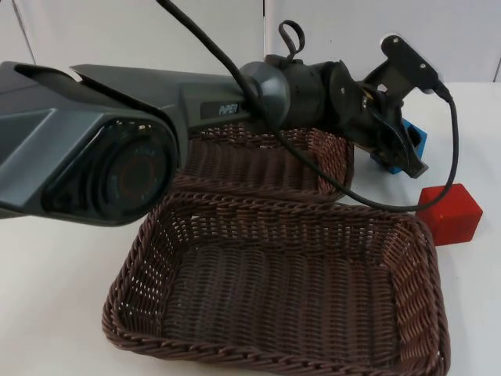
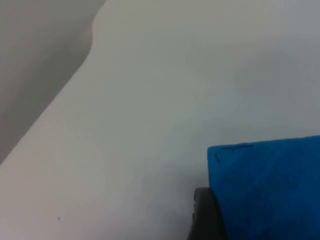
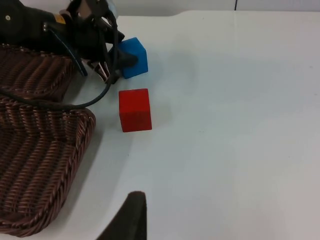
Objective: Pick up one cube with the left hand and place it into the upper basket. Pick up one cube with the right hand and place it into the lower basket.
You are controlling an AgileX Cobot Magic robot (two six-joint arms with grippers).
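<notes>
Top view: left gripper (image 1: 409, 157) lowered onto blue cube (image 1: 413, 142), fingers astride.

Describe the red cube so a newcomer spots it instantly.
Start at the two brown wicker baskets on the white table. Beside the lower basket's far right corner sits the red cube, standing free; the blue cube behind it is at the left end effector.

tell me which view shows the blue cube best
The right wrist view: the blue foam cube sits whole on the white table, the left tool at it. Top view: mostly hidden by that tool. Left wrist view: one face.
</notes>
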